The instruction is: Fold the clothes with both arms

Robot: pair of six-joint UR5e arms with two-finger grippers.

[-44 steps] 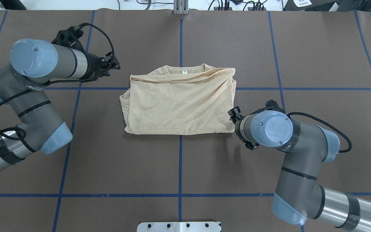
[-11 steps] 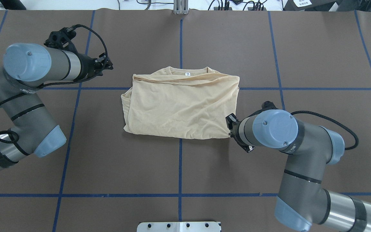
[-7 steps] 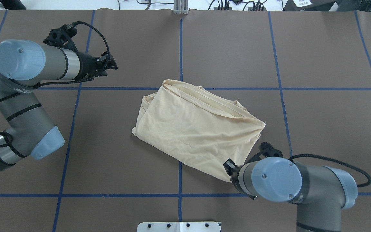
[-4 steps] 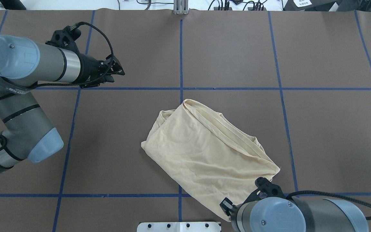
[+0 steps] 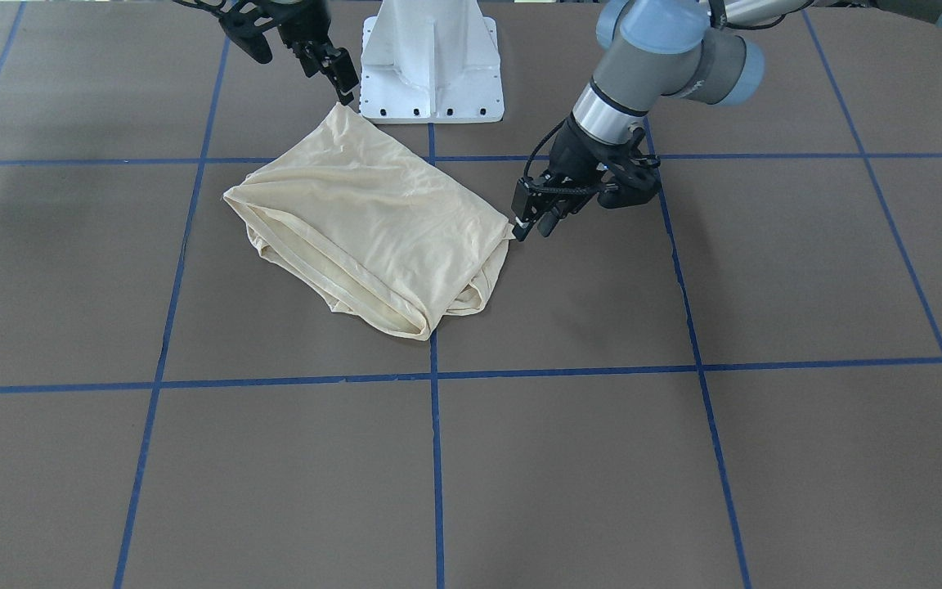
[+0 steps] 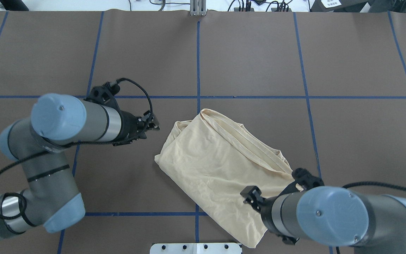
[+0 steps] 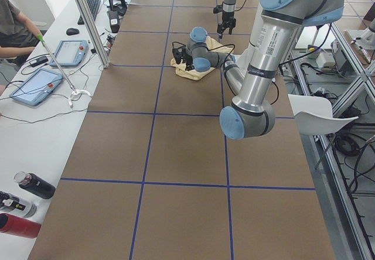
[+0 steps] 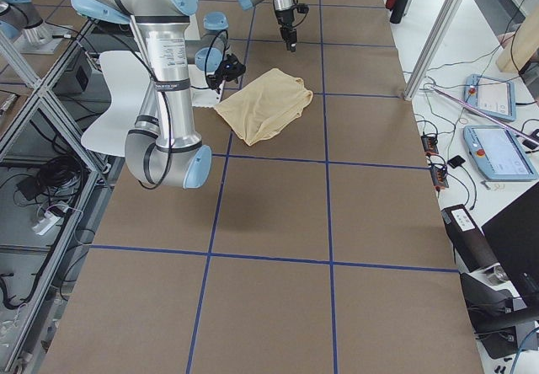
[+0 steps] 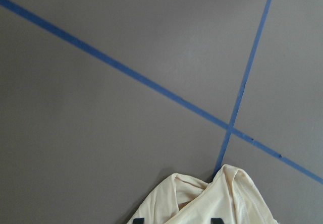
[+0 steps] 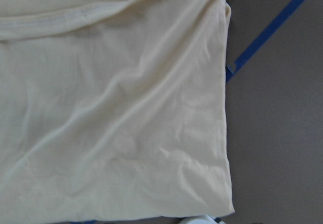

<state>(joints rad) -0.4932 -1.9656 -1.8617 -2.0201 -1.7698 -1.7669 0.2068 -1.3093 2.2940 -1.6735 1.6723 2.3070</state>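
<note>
The pale cream shirt (image 6: 220,169) lies folded and skewed on the brown table, its near corner by the white base; it also shows in the front view (image 5: 365,221). My right gripper (image 5: 344,86) hovers just above that corner, and its wrist view shows flat cloth (image 10: 111,118) with nothing pinched. From overhead my right gripper (image 6: 250,195) is mostly hidden under its wrist. My left gripper (image 5: 528,225) is open and empty, its tips beside the shirt's left edge (image 6: 154,125). The left wrist view shows a shirt corner.
The white pedestal base (image 5: 430,65) stands right behind the shirt, and its plate (image 6: 196,248) touches the cloth's corner. Blue tape lines (image 6: 197,63) grid the table. An operator (image 7: 14,31) with tablets sits along the far side, with bottles (image 7: 23,204) nearby.
My right gripper dragged the shirt toward the base and turned it, then let go and lifted off. My left gripper swung in from the far left to the shirt's left edge.
</note>
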